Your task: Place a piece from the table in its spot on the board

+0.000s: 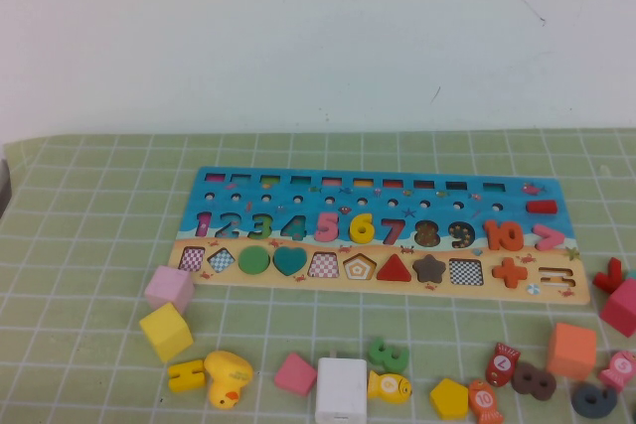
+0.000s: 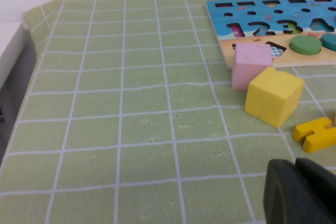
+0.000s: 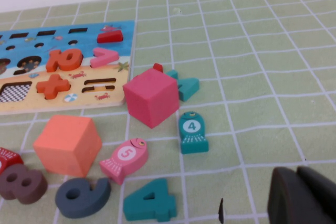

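Pale green grid matting covers the counter [image 1: 99, 245], with a white wall behind it. The long wooden board [image 1: 219, 178] is laid across the middle, and the yellow numeral 6 [image 1: 362, 229] is seen seated in its place in the blue row, between the pink 5 [image 1: 326, 228] and the red 7 [image 1: 394, 231]. Loose pieces are scattered along the near edge, among them a yellow duck [image 1: 227, 377] and a green 3 [image 1: 389, 353].

Neither arm is caught by the high camera. The left gripper [image 2: 295, 163] is held well above the counter's near left side, close to a yellow cube [image 2: 274, 97] that is touching a pink cube [image 2: 251, 65]. Its dark fingers appear to be pressed together on nothing, though only their tips are shown. The right gripper [image 3: 297, 171] is held over the near right side, beside a teal 4 [image 3: 149, 201] and near a magenta cube [image 3: 151, 97]. Its fingers likewise seem clenched and empty.
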Motion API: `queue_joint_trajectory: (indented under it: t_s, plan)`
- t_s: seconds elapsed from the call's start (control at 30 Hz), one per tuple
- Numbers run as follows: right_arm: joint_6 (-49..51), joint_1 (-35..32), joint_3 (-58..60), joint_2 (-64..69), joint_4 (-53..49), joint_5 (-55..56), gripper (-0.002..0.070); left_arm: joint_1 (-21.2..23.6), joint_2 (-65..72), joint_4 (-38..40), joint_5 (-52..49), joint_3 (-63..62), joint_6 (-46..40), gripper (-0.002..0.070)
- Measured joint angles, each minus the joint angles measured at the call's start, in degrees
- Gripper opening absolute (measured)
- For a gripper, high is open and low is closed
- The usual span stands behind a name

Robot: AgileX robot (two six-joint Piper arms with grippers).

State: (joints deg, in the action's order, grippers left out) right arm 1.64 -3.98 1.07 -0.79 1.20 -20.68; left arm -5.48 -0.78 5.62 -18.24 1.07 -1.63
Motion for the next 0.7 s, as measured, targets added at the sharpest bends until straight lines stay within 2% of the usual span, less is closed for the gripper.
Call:
queue_joint_trajectory:
  t_s: [0.7]
  plan:
    - [0.00, 0.00, 0.00, 0.00, 0.00, 0.00, -0.0003, 0.00, 0.00, 0.00, 0.00, 0.00, -0.87, -0.0002]
